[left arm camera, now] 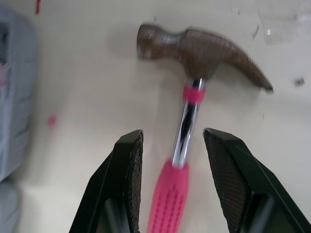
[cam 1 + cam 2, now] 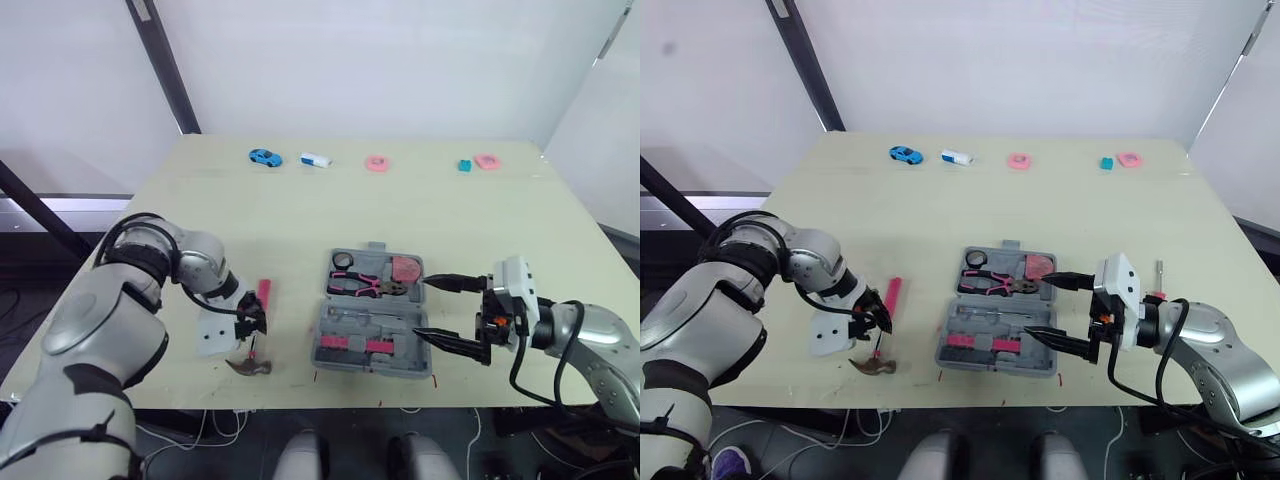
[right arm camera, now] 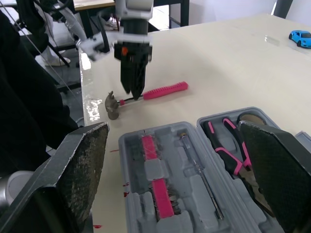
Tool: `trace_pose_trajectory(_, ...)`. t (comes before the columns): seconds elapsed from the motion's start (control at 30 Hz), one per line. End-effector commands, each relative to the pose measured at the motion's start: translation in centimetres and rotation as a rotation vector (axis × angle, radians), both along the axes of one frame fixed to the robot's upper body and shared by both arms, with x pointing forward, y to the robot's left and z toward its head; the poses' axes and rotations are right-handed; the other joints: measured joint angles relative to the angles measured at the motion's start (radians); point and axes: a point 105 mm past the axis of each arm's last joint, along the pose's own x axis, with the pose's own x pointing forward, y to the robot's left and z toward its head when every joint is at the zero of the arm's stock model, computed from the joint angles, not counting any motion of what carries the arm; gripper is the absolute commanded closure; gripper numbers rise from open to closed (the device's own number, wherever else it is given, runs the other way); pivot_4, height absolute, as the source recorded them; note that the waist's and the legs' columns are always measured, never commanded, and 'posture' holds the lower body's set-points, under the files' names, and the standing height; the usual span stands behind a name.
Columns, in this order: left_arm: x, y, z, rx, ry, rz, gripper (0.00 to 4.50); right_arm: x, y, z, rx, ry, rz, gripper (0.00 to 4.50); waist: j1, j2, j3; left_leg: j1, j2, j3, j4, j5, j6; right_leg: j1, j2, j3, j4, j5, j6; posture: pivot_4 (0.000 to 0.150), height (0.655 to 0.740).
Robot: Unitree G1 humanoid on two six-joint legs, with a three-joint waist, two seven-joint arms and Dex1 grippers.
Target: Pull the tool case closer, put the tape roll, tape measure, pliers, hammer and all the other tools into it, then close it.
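Observation:
The grey tool case lies open near the table's front edge. Its far half holds the pink-handled pliers, a tape roll and a reddish tape measure. To the case's left lies the hammer, pink handle away from me, brown head nearest the table edge. My left gripper is open, low over the hammer, one finger on each side of the handle where it meets the steel shaft. My right gripper stands wide open at the case's right side, its fingertips over the case edge.
Along the far edge sit a blue toy car, a white and blue block, two pink pieces and a teal cube. A small pink-tipped tool lies right of my right gripper. Hammer and case are close to the front edge.

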Motion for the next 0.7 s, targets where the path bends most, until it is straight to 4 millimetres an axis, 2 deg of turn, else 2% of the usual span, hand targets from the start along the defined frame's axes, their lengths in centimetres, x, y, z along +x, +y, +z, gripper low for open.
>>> trace_pose_trajectory(0.03,0.2,-0.5,-0.5,0.000,-0.010,-0.012,2.37,-0.5,0.0,0.9,-0.001,-0.037,0.014,0.00,0.001,0.000,0.000,0.000,0.000,0.000,0.000,0.000,0.000,0.000,0.000,0.000,0.000,0.000,0.000,0.150,0.7400)
trace_pose_trajectory(0.07,0.2,-0.6,-0.8,0.006,-0.011,-0.009,2.37,-0.5,-0.1,0.9,-0.003,-0.037,0.013,0.00,0.001,0.000,0.000,0.000,0.000,0.000,0.000,0.000,0.000,0.000,0.000,0.000,0.000,0.000,0.000,0.150,0.7400)
trace_pose_trajectory(0.17,0.3,-0.4,-1.5,0.028,-0.016,-0.006,3.11,-0.5,-0.3,0.8,-0.008,-0.038,0.007,0.00,0.001,0.000,0.000,0.000,0.000,0.000,0.000,0.000,0.000,0.000,0.000,0.000,0.000,0.000,0.000,0.150,0.7400)
trace_pose_trajectory(0.27,0.4,-0.1,-1.8,0.043,-0.021,0.011,4.46,-0.6,-0.4,0.8,-0.010,-0.038,0.001,0.00,0.004,0.000,-0.001,0.001,0.000,0.000,0.000,0.000,0.000,0.000,0.000,0.000,0.000,0.000,0.000,0.150,0.7400)
trace_pose_trajectory(0.5,0.6,1.0,-1.3,0.003,-0.015,0.142,4.46,-0.7,-0.5,0.5,-0.009,-0.038,-0.010,0.00,0.001,0.002,-0.002,0.002,0.000,0.000,0.000,0.000,0.000,0.001,0.000,0.000,0.001,0.000,0.000,0.150,0.7400)
trace_pose_trajectory(0.7,1.6,3.5,0.3,-0.053,-0.006,0.510,4.46,-0.7,-0.3,0.5,-0.002,-0.043,-0.018,0.00,-0.004,0.000,-0.001,0.001,0.001,0.000,0.000,0.000,0.000,0.000,0.001,0.000,0.001,0.000,0.000,0.150,0.7400)
